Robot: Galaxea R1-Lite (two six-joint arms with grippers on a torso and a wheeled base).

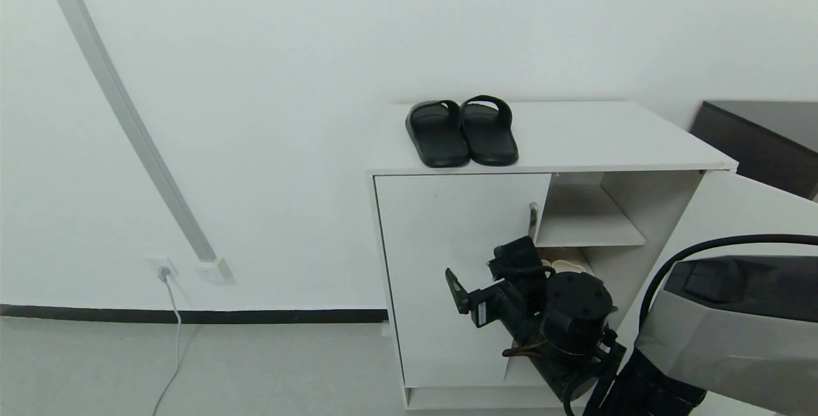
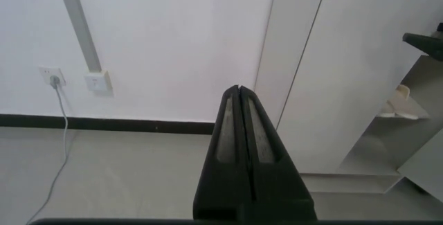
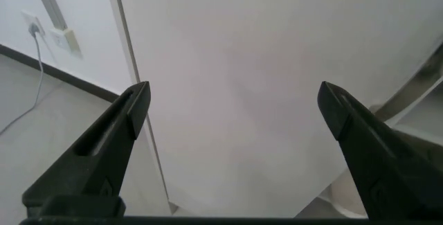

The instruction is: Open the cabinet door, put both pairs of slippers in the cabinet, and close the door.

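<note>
A pair of black slippers lies side by side on top of the white cabinet. The cabinet's right door stands open; its left door is closed and has a metal handle. A pale pair of slippers rests on a lower shelf inside. My right gripper is open and empty, facing the closed left door at mid height. My left gripper is shut on nothing, low and to the left of the cabinet.
Wall sockets with a plugged cable sit low on the wall at left, below a slanting grey conduit. A dark piece of furniture stands to the right of the cabinet. Bare floor lies to the left.
</note>
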